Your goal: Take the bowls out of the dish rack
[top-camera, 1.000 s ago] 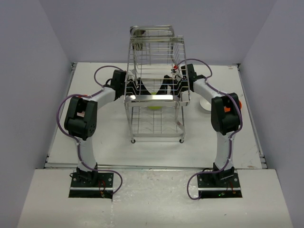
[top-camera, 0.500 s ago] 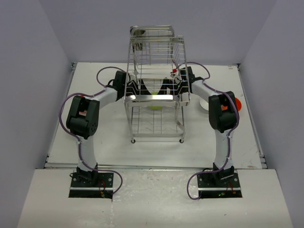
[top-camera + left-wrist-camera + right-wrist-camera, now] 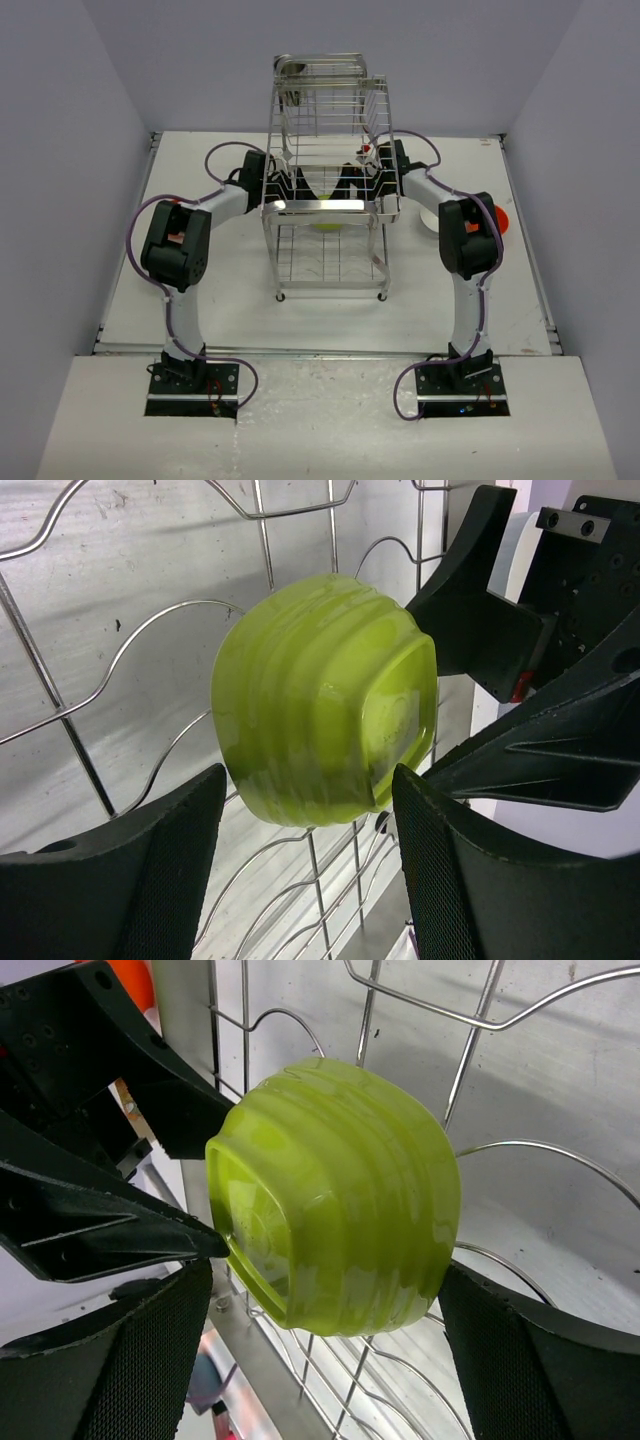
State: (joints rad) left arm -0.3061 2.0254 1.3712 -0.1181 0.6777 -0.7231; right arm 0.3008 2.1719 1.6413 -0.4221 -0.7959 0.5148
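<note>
Open and empty, our left gripper (image 3: pixel 308 780) and right gripper (image 3: pixel 328 1270) flank the ribbed lime-green bowl (image 3: pixel 325 695) in the chrome wire dish rack (image 3: pixel 325 205); a white bowl (image 3: pixel 430 222) and an orange bowl (image 3: pixel 500 220) are already out.

One dish rack (image 3: pixel 325 205), three bowls (green (image 3: pixel 320 695), white (image 3: pixel 431 224), orange (image 3: pixel 501 219)) — two arms (image 3: pixel 176 250)

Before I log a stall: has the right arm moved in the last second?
Yes. Its elbow shifted slightly left, toward the dish rack.
</note>
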